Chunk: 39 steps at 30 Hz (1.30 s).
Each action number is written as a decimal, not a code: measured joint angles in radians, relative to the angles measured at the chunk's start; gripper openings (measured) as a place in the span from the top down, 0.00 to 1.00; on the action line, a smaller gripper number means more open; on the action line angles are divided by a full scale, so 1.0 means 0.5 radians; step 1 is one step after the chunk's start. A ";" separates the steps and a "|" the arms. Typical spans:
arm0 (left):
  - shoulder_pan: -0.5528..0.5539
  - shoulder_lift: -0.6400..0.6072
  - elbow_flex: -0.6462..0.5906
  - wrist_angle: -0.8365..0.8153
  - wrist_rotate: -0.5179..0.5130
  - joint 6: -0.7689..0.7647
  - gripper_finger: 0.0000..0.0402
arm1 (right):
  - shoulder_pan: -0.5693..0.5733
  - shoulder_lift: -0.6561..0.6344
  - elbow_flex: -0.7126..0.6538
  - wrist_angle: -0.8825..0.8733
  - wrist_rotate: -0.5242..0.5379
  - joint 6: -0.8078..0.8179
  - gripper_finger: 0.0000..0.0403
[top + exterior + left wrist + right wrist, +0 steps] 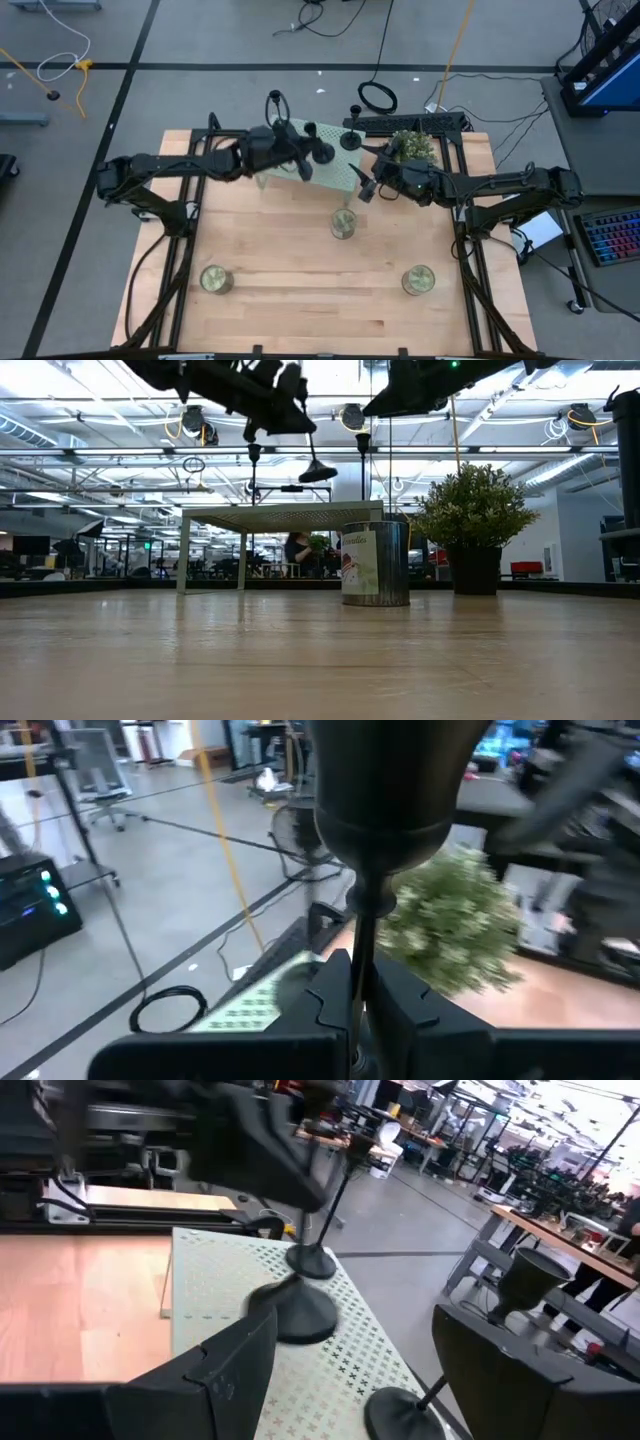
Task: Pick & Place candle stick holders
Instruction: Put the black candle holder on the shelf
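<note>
A pale green perforated stand (325, 172) stands at the table's far middle. Two black candle stick holders stand on it, one at its far left (278, 112) and one at its far right (352, 138); both show in the low view (255, 455) (362, 440). My left gripper (302, 157) is above the stand, shut on the third holder (312, 455). My right gripper (365, 187) is open and empty at the stand's right end, its fingers (235, 1365) facing the holders' bases (300, 1318). My left gripper pinches the holder's thin stem (360, 955) between its two fingers (325, 995), which lie across it. The holder's wide round base (317, 471) points away from the fingers. The holder is tilted and lifted clear of the stand's top.
Three metal cans stand on the wood: one just near of the stand (343, 222), one near left (215, 280), one near right (418, 280). A potted plant (412, 148) stands by the stand's far right. People show in the room beyond.
</note>
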 joint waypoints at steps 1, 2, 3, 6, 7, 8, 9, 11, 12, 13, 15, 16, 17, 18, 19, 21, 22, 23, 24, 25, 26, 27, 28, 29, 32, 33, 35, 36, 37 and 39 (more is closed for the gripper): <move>0.037 0.010 0.000 0.009 0.010 -0.015 0.97 | 0.000 0.000 0.000 0.000 -0.001 0.000 0.35; 0.072 0.021 0.000 0.006 0.020 -0.022 0.97 | 0.000 0.000 0.000 0.000 -0.001 0.000 0.35; 0.099 0.042 0.000 0.025 0.029 -0.029 0.97 | 0.000 0.000 0.000 0.000 -0.001 0.000 0.35; 0.160 0.104 0.000 0.097 0.039 -0.033 0.97 | 0.000 -0.001 0.000 0.000 -0.001 0.000 0.35; 0.176 0.128 0.000 0.115 0.039 -0.033 0.97 | 0.000 -0.001 0.000 -0.001 -0.001 0.000 0.35; 0.189 0.154 0.000 0.149 0.041 -0.035 0.97 | 0.000 -0.001 0.000 0.000 -0.001 0.000 0.35; 0.207 0.170 0.000 0.154 0.041 -0.045 0.97 | 0.000 -0.001 0.000 0.000 -0.002 0.000 0.35; 0.243 0.194 0.000 0.150 0.018 -0.059 0.97 | 0.000 -0.001 0.000 0.000 -0.001 0.000 0.35; 0.252 0.209 0.000 0.156 -0.017 -0.058 0.97 | 0.000 -0.001 0.000 0.000 -0.002 0.000 0.35; 0.264 0.223 0.000 0.162 -0.044 -0.051 0.97 | 0.000 -0.001 0.000 0.000 -0.002 0.000 0.35; 0.292 0.247 0.000 0.139 -0.070 -0.028 0.97 | 0.000 -0.001 0.000 0.000 -0.002 0.000 0.35; 0.301 0.266 0.000 0.151 -0.068 -0.012 0.97 | 0.000 -0.001 0.000 -0.002 -0.002 0.000 0.35; 0.309 0.284 0.000 0.165 -0.067 0.002 0.97 | 0.000 -0.001 0.000 -0.008 -0.002 0.000 0.35; 0.317 0.298 0.000 0.165 -0.066 0.006 0.97 | 0.000 -0.001 0.000 -0.015 -0.002 0.000 0.35; 0.327 0.312 0.000 0.162 -0.065 0.007 0.97 | 0.000 -0.001 0.000 -0.017 -0.002 0.000 0.35; 0.344 0.334 0.000 0.179 -0.062 0.003 0.97 | 0.000 -0.001 0.000 -0.016 -0.002 0.000 0.35; 0.347 0.352 0.002 0.201 -0.063 0.003 0.97 | 0.000 -0.001 0.000 -0.014 -0.002 0.000 0.35; 0.353 0.365 0.004 0.218 -0.058 0.002 0.97 | 0.000 -0.001 0.000 -0.015 -0.002 0.001 0.35; 0.357 0.368 0.004 0.220 -0.058 0.003 0.97 | 0.000 -0.001 0.000 -0.015 -0.002 0.001 0.35; 0.358 0.365 0.004 0.216 -0.058 0.003 0.97 | -0.001 -0.001 0.000 -0.016 -0.002 0.001 0.35; 0.359 0.364 0.004 0.212 -0.058 0.003 0.97 | -0.001 -0.001 0.000 -0.015 -0.002 0.001 0.35; 0.359 0.365 0.004 0.212 -0.058 0.003 0.97 | -0.001 -0.001 0.000 -0.015 -0.002 0.001 0.35; 0.359 0.365 0.004 0.211 -0.058 0.007 0.96 | -0.001 -0.001 0.000 -0.016 -0.002 0.001 0.35; 0.358 0.365 0.004 0.212 -0.058 0.010 0.95 | -0.001 -0.001 0.000 -0.017 -0.002 0.000 0.35; 0.360 0.365 0.004 0.214 -0.059 0.017 0.91 | -0.001 -0.001 0.000 -0.016 -0.002 0.001 0.35; 0.362 0.365 0.003 0.203 -0.060 0.018 0.91 | -0.001 -0.001 0.000 -0.016 -0.002 0.001 0.35; 0.363 0.370 0.002 0.196 -0.060 0.053 0.90 | -0.001 -0.001 0.000 -0.016 -0.002 0.001 0.35; 0.363 0.371 0.000 0.187 -0.061 0.081 0.90 | -0.001 -0.001 0.000 -0.016 -0.002 0.001 0.35; 0.363 0.371 -0.001 0.185 -0.061 0.107 0.90 | -0.001 -0.001 0.000 -0.019 -0.002 0.001 0.35; 0.363 0.371 -0.001 0.187 -0.061 0.124 0.89 | 0.000 -0.001 0.000 -0.038 -0.004 0.014 0.35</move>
